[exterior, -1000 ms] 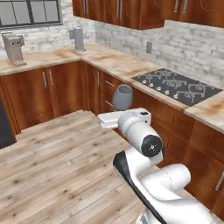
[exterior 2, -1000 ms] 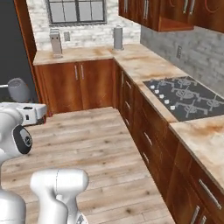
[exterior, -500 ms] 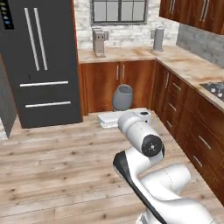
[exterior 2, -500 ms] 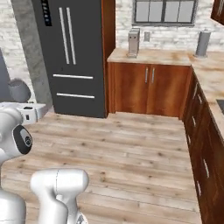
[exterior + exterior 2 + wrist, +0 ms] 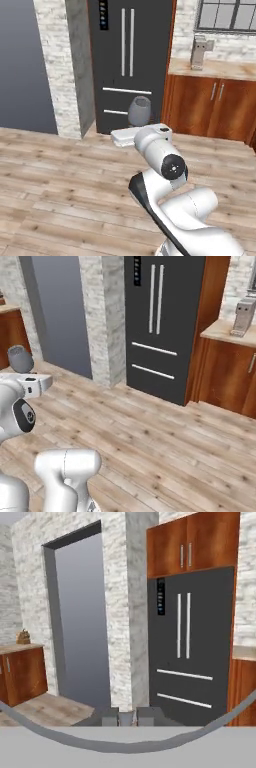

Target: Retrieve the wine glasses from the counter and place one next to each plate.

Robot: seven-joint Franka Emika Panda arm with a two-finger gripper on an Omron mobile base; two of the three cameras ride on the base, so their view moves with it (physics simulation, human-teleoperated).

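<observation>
A smoky-grey wine glass (image 5: 139, 110) stands upright just above my white hand, in front of the black fridge. My gripper (image 5: 136, 127) is shut on its lower part, and the stem is hidden behind the hand. From the right base view the same wine glass (image 5: 21, 358) rises over the gripper (image 5: 23, 373) at the far left. In the hand view the fingertips (image 5: 110, 716) sit close together at the bottom, with the glass stem (image 5: 128, 717) between them. The counter (image 5: 220, 70) with wood cabinets lies at the right. The plates are out of view.
A tall black fridge (image 5: 127, 65) stands ahead, with a stone pillar (image 5: 67, 65) and a grey doorway (image 5: 22, 65) to its left. A steel coffee machine (image 5: 199, 51) sits on the counter. Wooden floor (image 5: 165, 446) stretches between me and the fridge.
The whole picture has swung left as the base turned: the stove and corner counter left the frame, while the fridge, pillar and doorway came in. The glass stays in the shut gripper.
</observation>
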